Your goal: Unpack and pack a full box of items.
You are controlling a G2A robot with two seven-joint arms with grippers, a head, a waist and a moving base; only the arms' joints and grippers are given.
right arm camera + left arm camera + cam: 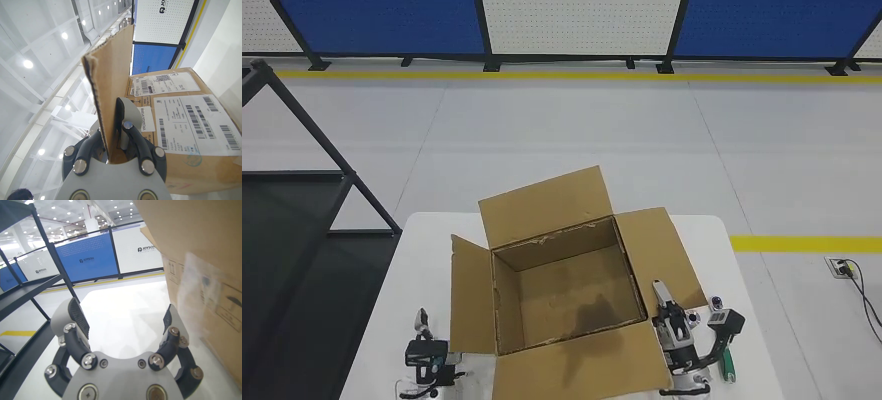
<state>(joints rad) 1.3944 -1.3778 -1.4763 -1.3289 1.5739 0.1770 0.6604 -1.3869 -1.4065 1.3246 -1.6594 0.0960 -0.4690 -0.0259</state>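
One flap (110, 62) of the box (189, 170) runs edge-on between the jaws of your right gripper (111, 108), which are clamped on it. The cardboard reaches deep into the gripper's throat, and its ragged cut edge rises well past the fingertips. The labelled box wall stands just beside the one finger (120, 111) you can see. Your left gripper (122, 306) has its jaws wide apart with nothing between them. Bare table (113, 321) lies between and ahead of the fingertips, running out to a rounded corner of the tabletop. Just outside one jaw the box's side wall stands upright, near but not touching, and another flap leans out above that jaw. Outside the other jaw a black rack (28, 291) stands beyond the table edge, well apart. From above, the box sits open on the table with its flaps spread, and your two grippers sit low at its two near corners, one on each side.
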